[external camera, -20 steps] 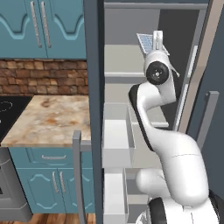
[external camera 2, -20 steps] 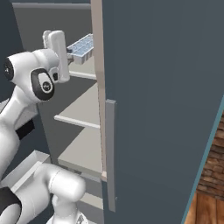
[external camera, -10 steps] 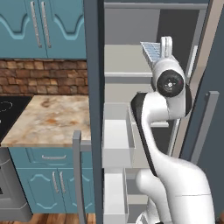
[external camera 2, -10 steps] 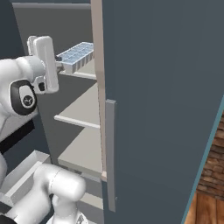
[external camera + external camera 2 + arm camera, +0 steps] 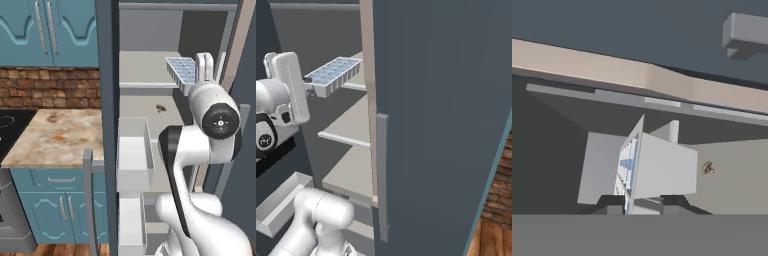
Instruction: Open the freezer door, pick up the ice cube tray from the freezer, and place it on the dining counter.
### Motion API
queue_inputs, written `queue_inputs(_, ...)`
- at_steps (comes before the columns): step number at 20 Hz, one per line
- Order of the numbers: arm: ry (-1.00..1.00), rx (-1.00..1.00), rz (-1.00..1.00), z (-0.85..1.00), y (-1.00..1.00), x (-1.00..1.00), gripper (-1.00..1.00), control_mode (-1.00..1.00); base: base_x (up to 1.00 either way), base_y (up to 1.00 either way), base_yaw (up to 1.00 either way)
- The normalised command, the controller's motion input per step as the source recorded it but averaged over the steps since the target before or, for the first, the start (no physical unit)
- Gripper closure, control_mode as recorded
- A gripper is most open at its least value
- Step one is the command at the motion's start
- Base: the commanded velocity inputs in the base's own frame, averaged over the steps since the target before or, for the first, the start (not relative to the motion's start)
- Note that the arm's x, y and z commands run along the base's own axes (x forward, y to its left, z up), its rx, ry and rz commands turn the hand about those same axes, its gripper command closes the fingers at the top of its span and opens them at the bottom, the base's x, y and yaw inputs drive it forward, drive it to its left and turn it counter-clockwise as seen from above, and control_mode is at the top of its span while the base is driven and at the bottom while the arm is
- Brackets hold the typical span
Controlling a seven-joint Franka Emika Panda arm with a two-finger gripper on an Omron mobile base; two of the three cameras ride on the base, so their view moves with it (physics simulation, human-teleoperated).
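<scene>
2 of 3 steps look done: the freezer door (image 5: 107, 125) stands open, and the end effector (image 5: 308, 86) is clamped on the ice cube tray (image 5: 333, 74), held above the shelf (image 5: 348, 127). Carrying it to the dining surface remains.

Arm raised high, elbow bent; gripper (image 5: 308, 85) clamped on ice cube tray (image 5: 333, 74), held aloft.
</scene>
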Motion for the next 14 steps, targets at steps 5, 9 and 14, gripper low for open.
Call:
queue_inputs(5,0.04,-0.03,0.0,0.0,0.16,-0.71,1.0,-1.0,0.0,0.0,0.0)
queue_inputs(9,0.03,-0.03,0.0,0.0,0.15,-0.56,1.0,-1.0,0.0,0.0,0.0)
queue_inputs(14,0.02,-0.01,0.0,0.0,0.03,-0.4,1.0,-1.0,0.0,0.0,0.0)
